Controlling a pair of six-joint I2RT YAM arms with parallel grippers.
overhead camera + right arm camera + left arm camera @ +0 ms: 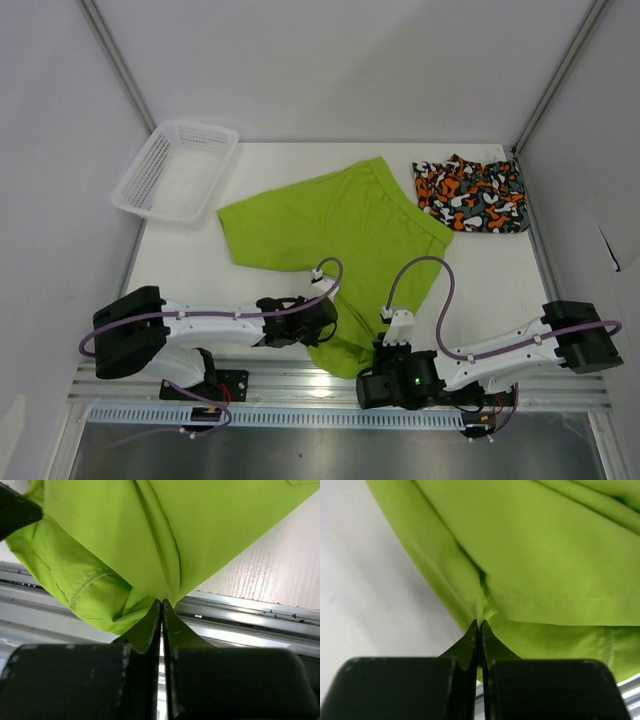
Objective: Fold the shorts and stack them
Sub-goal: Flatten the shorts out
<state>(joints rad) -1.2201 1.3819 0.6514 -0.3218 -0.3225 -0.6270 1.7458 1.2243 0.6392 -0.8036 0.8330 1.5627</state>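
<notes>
Limp, light lime green shorts [340,230], likely to sag, pinched at near edge between closed jaws of left gripper [479,625] and right gripper [161,602] (hem corners probably the safest hold).

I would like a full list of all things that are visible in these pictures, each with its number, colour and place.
lime green shorts: 1, lime green, spread over the middle of the table, reaching its near edge
camo shorts: 1, orange, black, grey and white, far right corner, apart from the green pair
basket: 1, white mesh, far left corner, nothing in it
table: 1, white, under everything
rail: 1, silver metal, along the near edge
left gripper: 1, black, jaws shut on the green fabric, near centre
right gripper: 1, black, jaws shut on the green fabric, above the rail
</notes>
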